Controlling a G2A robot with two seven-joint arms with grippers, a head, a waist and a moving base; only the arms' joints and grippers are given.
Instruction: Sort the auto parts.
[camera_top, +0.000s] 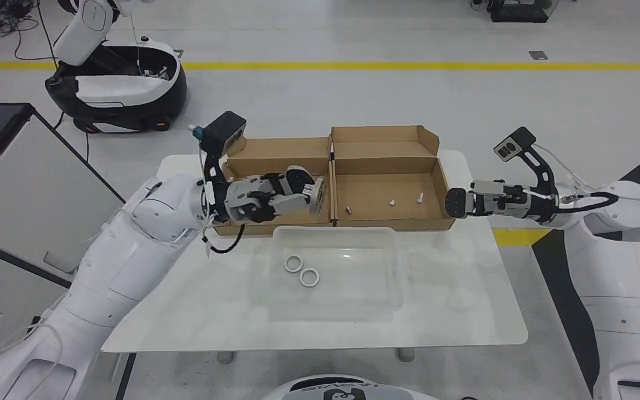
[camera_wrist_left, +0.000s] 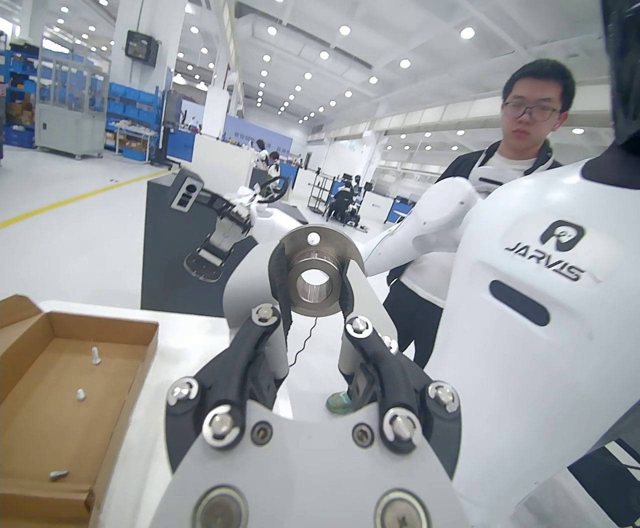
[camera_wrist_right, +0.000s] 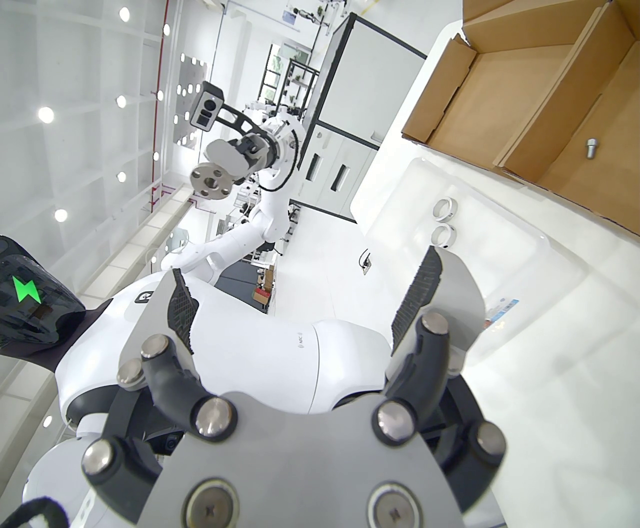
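Observation:
My left gripper hangs over the left cardboard box, shut on a metal flange with a centre bore; its jaws clamp the hub from both sides. The same flange shows far off in the right wrist view. By the outer wall of the right cardboard box my right gripper stands open with nothing between its fingers. Several small bolts lie in the right box. Two metal rings rest in the clear tray.
The two boxes stand side by side at the table's back, flaps raised. The clear tray sits in front of them on the white table. A light grey cabinet with black edges stands to the left, and a white-and-black machine sits on the floor beyond.

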